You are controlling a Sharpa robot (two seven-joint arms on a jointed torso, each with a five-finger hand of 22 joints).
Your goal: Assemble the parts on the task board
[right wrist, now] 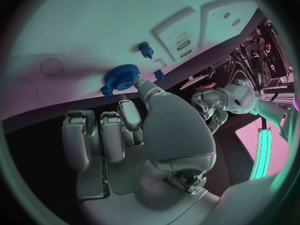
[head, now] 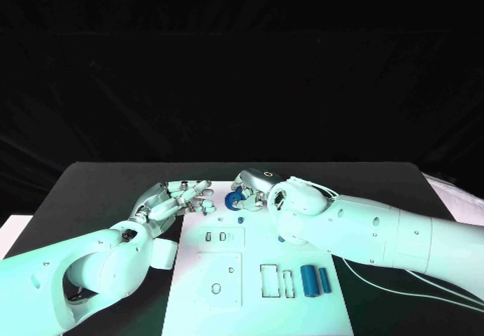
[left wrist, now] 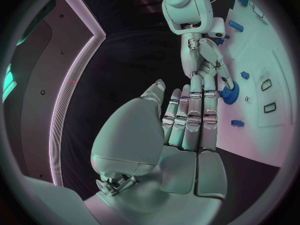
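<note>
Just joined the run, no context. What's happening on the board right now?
The right hand is at the far end of the task board, fingers on a blue gear; whether it grips it or only touches it is unclear. The left hand rests open beside it, holding nothing. Two blue cylinders lie untouched near the board's near right corner, and a small blue peg stands close to the gear.

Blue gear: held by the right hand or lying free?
Held: the right hand pinches the blue gear at the board's far edge.
</note>
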